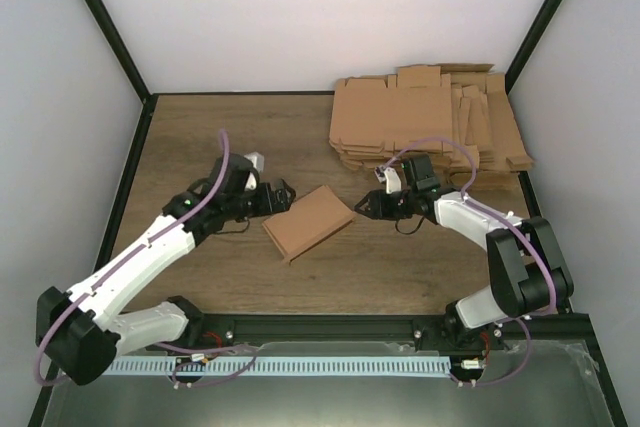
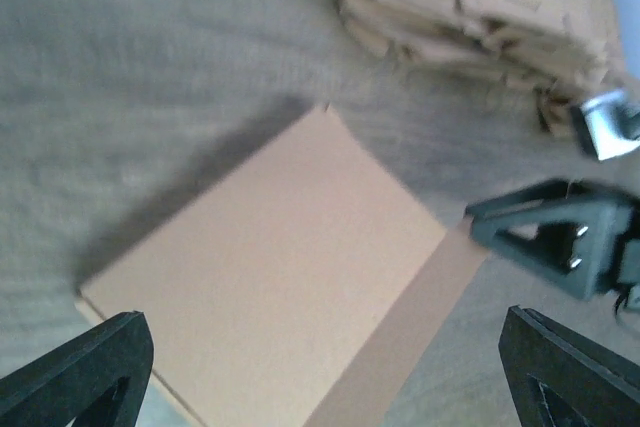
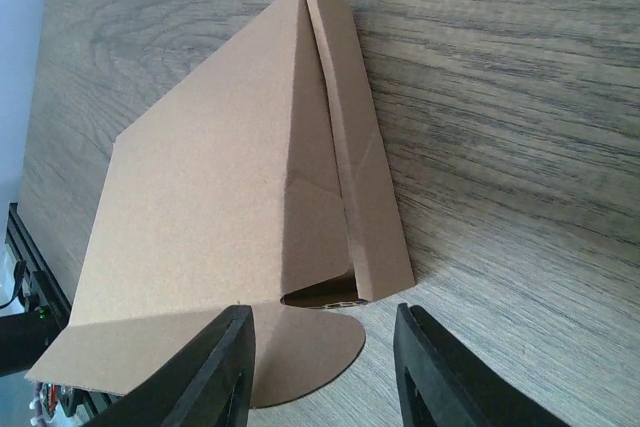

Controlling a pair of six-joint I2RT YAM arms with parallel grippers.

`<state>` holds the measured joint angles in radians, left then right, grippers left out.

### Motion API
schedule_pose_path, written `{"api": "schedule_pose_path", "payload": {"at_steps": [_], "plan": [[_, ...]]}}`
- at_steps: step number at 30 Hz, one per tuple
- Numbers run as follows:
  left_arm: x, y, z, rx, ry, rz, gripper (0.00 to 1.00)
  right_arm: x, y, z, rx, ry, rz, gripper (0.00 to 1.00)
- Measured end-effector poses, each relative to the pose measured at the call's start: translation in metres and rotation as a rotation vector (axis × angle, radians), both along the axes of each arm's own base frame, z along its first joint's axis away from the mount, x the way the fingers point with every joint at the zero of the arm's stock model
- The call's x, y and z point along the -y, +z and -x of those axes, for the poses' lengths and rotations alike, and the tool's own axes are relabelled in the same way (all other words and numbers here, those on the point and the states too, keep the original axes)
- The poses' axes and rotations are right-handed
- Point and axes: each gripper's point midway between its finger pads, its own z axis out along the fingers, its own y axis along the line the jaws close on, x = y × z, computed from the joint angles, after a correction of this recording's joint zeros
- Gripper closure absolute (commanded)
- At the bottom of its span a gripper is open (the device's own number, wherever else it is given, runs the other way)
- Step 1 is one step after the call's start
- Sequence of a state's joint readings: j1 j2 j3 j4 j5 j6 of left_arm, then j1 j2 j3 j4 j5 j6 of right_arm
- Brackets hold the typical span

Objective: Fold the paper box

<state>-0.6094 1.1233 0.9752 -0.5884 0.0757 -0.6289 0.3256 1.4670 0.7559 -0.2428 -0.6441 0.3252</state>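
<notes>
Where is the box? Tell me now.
In the top view, the box lies mid-table between the left gripper and the right gripper, with the pile beyond it at far right.

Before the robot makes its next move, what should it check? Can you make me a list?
1. Left gripper open, not gripping the paper box: ok.
2. Right gripper jaws apart, lined up with the rounded tab: ok.
3. Rounded tab tucked in: not ok, it sticks out.
4. Paper box apart from the cardboard pile: ok.
5. Side flaps locked inside: cannot tell.
</notes>
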Motion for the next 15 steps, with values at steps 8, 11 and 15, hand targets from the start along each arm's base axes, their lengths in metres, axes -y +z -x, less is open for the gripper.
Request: {"api": "schedule_pose_path", "payload": {"at_steps": [8,11,15], "plan": [[0.001,-0.085,0.047,-0.321,0.032,0.096,0.3,-0.006,-0.005,0.005,-0.011,0.029,0.004,0.56],[0.003,-0.088,0.052,-0.345,0.048,0.144,0.34,-0.006,-0.006,0.005,-0.008,0.031,0.013,0.5],[0.005,-0.088,0.055,-0.349,0.068,0.212,0.41,-0.007,0.001,-0.004,0.012,0.024,0.019,0.49]]}}
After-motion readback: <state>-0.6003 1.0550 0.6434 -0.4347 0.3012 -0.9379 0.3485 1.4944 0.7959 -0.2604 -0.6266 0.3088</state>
